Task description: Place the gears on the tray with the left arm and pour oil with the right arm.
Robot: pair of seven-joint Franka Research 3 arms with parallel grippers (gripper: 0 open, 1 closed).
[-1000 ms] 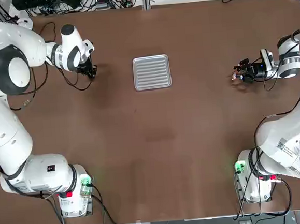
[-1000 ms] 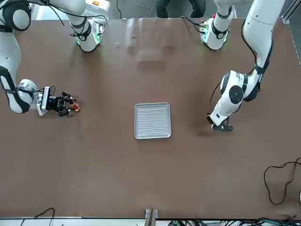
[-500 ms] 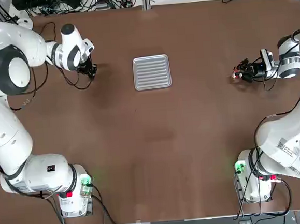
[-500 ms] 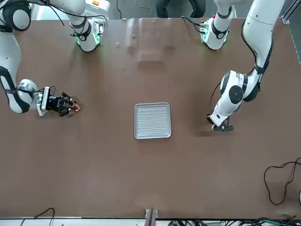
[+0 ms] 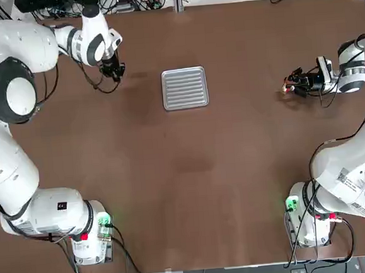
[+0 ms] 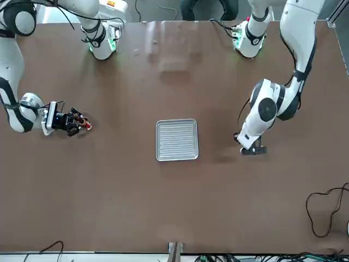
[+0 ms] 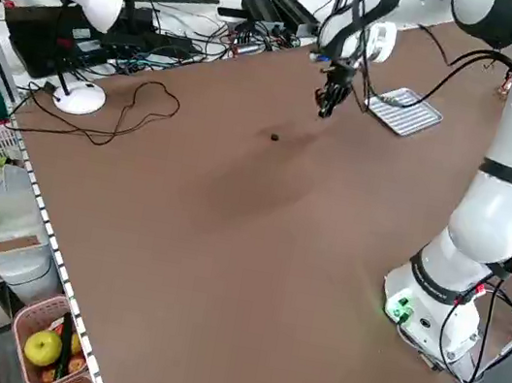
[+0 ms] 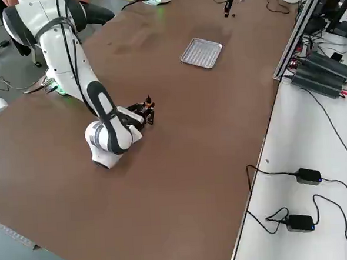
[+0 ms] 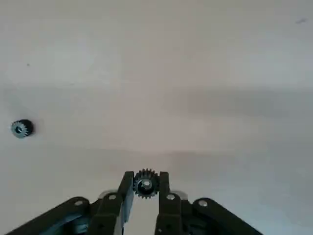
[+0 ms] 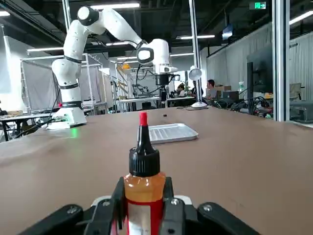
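Left gripper (image 9: pixel 145 188) is pinching one gear (image 9: pixel 145 183) above the table, second gear (image 9: pixel 21 128) lying loose; right gripper (image 10: pixel 142 196) is clamping the oil bottle (image 10: pixel 143 188) (upright), well apart from the tray (image 5: pixel 184 87).

gear (image 9: pixel 145 183) – toothed, in left end effector (image 9: pixel 145 186) | gear two (image 9: pixel 21 128) – flat on table | tray (image 5: pixel 184 87) bare | oil bottle (image 10: pixel 143 188) upright

No readable text is showing anywhere. A label on the right arm (image 5: pixel 354 189), lower right of the top view, is carrying small print too fine to make out. A green ceiling sign, upper right of the right wrist view, is illegible.
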